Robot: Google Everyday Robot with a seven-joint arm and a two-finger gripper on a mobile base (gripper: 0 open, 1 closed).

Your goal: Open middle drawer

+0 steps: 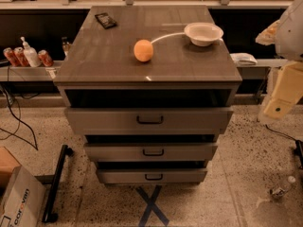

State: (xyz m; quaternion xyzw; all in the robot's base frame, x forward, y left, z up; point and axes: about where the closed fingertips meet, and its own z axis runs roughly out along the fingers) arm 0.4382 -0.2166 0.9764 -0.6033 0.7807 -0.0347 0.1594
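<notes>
The middle drawer (150, 152) is a grey-brown front with a small black bar handle (153, 152) at its centre. It sits between the taller top drawer (149, 120) and the narrower bottom drawer (151, 176). All three fronts stand about flush, with a dark gap above each. My gripper (283, 92) shows at the right edge as a cream-coloured part under the white arm. It is well to the right of the cabinet, higher than the cabinet top, and touches nothing.
On the cabinet top (94, 56) lie an orange (143, 50), a white bowl (203, 33) and a small black object (105, 20). A cardboard box (19, 202) and black bar (57, 183) lie on the floor left; a plastic bottle (281, 189) lies right.
</notes>
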